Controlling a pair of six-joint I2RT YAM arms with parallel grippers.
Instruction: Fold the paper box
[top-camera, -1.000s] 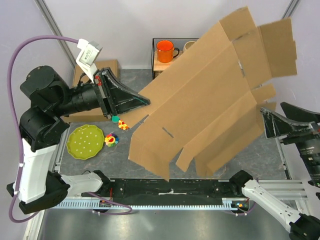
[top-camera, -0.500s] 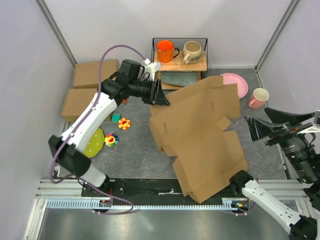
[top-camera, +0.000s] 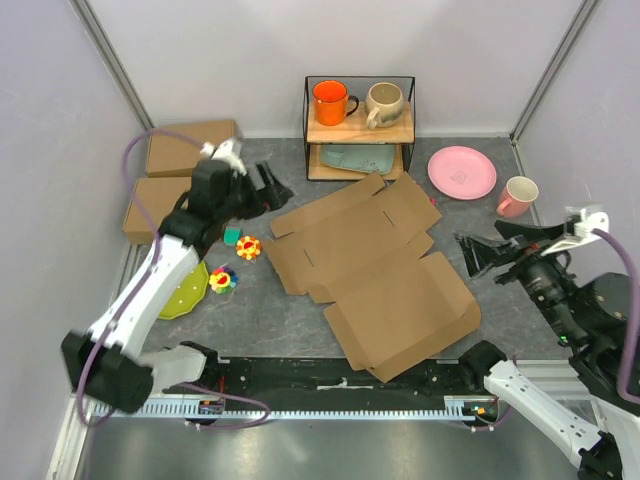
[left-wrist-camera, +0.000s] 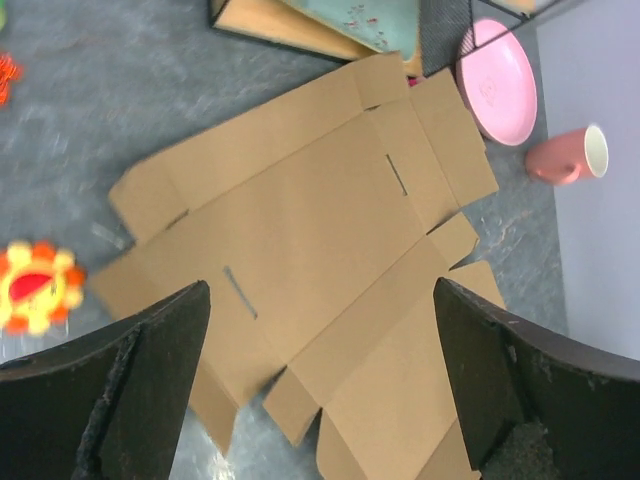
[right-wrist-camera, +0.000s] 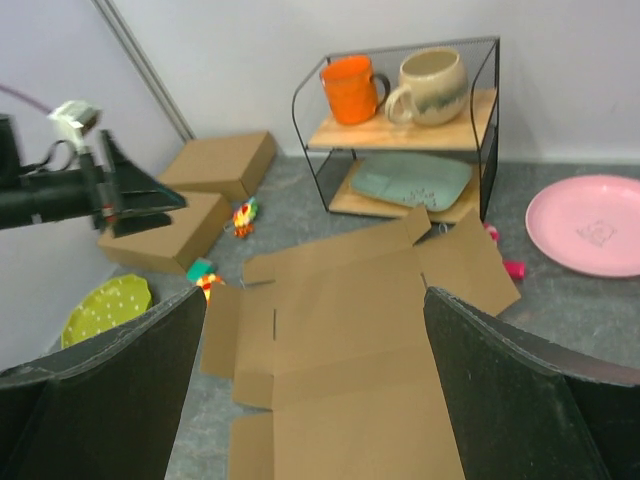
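The paper box is a flat brown die-cut cardboard sheet with flaps and slits, lying unfolded on the grey table. In the left wrist view the sheet spreads below my left gripper, which is open with nothing between its fingers. From above, the left gripper hovers just beyond the sheet's back-left corner. My right gripper is open and empty at the sheet's right edge, pointing toward it. In the right wrist view the sheet lies ahead of the right gripper.
Two closed cardboard boxes sit at the back left. A wire shelf holds an orange mug and a beige mug. A pink plate, pink mug, green plate and small toys surround the sheet.
The left gripper opened and let go of the sheet, which dropped from a raised tilt to flat on the table. The left arm pulled back toward the back left.
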